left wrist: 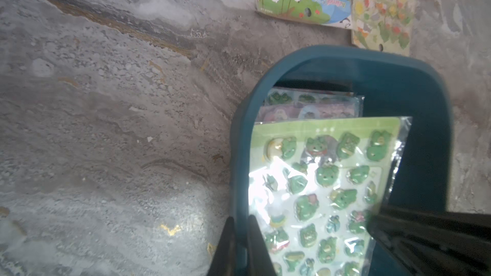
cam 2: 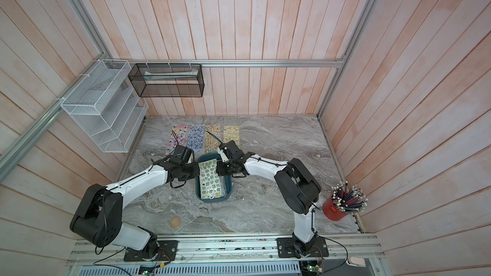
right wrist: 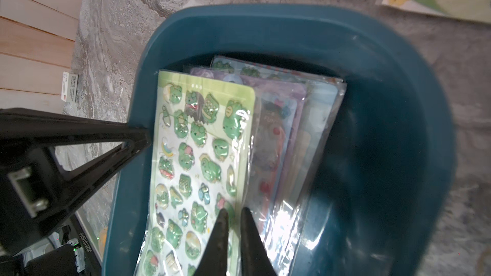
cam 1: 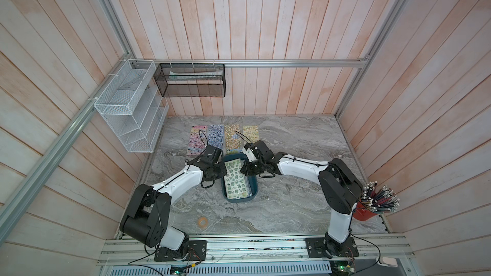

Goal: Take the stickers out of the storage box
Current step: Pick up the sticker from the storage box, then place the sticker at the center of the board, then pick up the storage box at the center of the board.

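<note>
Stickers [right wrist: 287, 134]: a fanned stack lies inside the storage box [right wrist: 372, 155], directly under the right claw [right wrist: 234, 212]. The top green frog sheet [right wrist: 202, 142] lies askew on the stack. The right claw is narrow, pinching that sheet's long edge. The left claw [left wrist: 241, 220] is clamped across the box wall, one finger inside, one outside. The box stands on the surface [cam 1: 292, 195] between both claws. Four loose sheets [cam 1: 224, 139] lie in a row just beyond the claws.

Teal box [cam 1: 240, 199] central on worktop [cam 1: 292, 155]. Stickers [right wrist: 287, 134] stacked inside, green frog sheet [cam 1: 235, 179] topmost, askew. Four sheets [cam 1: 233, 135] flat beyond box.
</note>
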